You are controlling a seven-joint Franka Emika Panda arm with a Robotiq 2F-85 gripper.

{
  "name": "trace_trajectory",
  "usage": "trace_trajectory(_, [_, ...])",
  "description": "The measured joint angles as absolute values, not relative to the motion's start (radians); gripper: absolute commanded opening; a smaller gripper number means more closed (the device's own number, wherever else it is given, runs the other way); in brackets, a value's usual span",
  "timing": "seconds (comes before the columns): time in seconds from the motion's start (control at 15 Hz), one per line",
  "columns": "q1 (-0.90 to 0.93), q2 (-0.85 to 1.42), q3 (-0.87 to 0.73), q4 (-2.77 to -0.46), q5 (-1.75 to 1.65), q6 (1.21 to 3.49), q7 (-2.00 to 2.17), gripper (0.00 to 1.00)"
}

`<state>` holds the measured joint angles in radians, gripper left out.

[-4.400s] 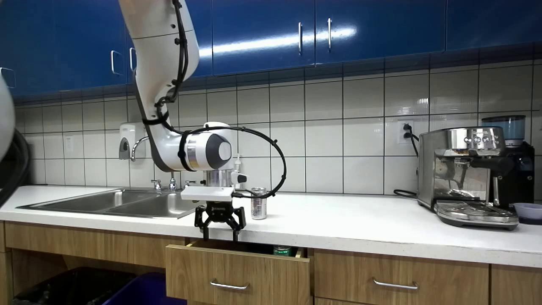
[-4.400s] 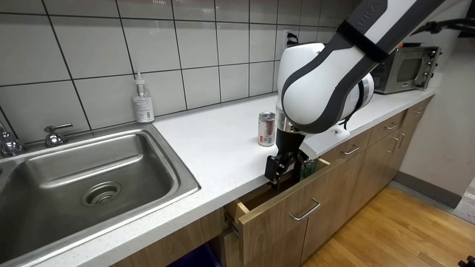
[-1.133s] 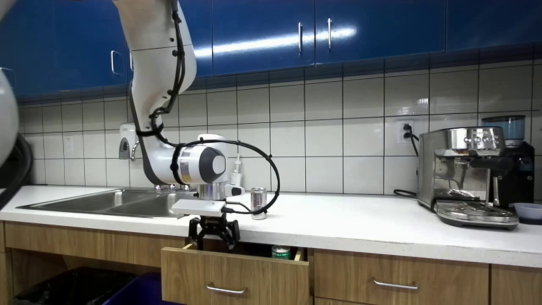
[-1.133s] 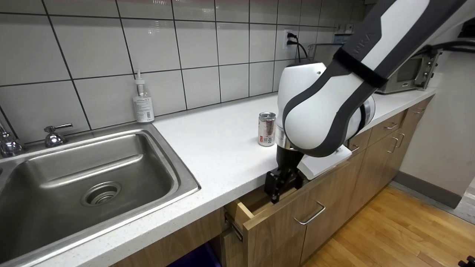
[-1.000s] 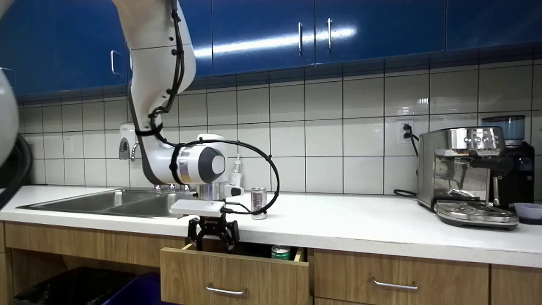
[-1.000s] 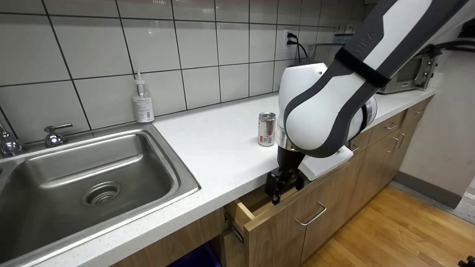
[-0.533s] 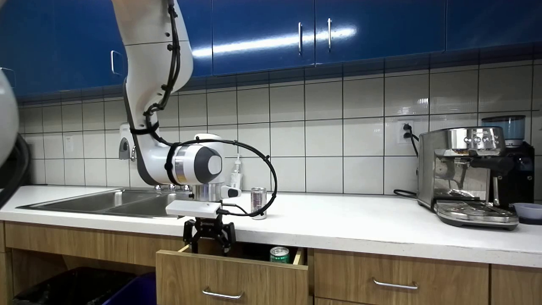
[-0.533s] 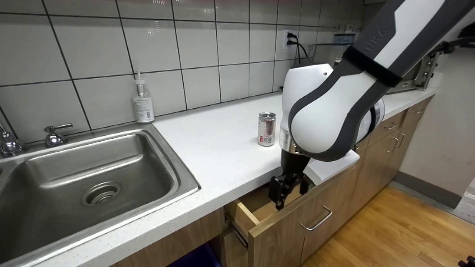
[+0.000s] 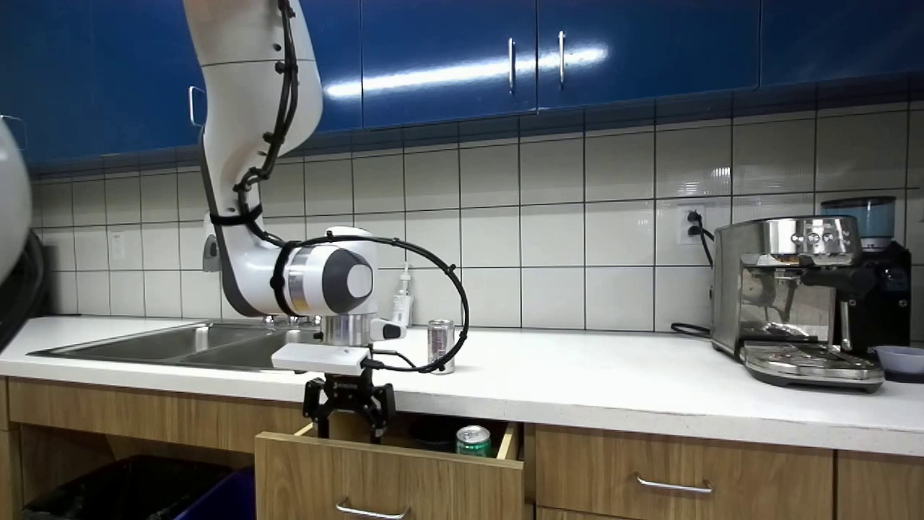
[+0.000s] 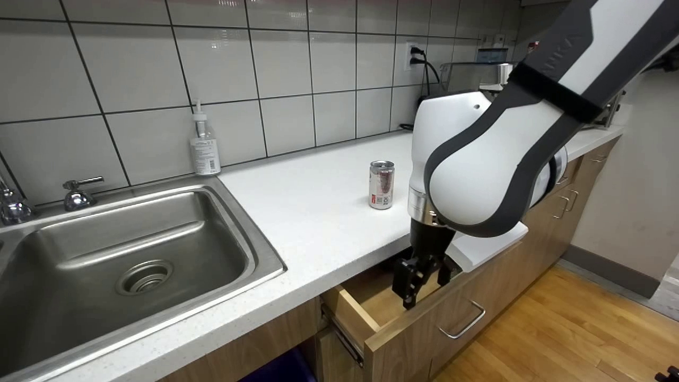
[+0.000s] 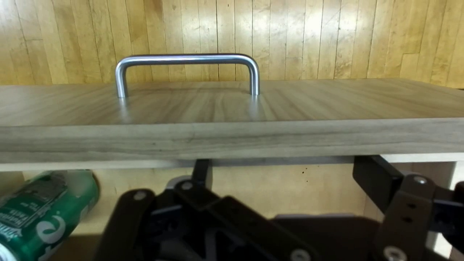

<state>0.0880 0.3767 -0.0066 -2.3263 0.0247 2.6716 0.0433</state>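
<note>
claw (image 9: 350,433) is wide, w/ nothing held; it dips into the part-out drawer (image 10: 351,312), just inside the front panel (image 9: 404,478), prob. so it bears on that panel's inner face, tho contact's unclear. green can (image 9: 473,442) stands inside drawer, apart from claw. silver can (image 10: 381,185) sits on white counter (image 10: 313,212) behind drawer; tiled wall (image 9: 621,296) farther back, wood flr (image 10: 573,329) below drawer.
</note>
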Motion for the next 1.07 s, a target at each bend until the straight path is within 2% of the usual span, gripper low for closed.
trace_trajectory(1.07, [0.095,0.289,0.05,-2.464,0.082,2.674,0.094,1.0])
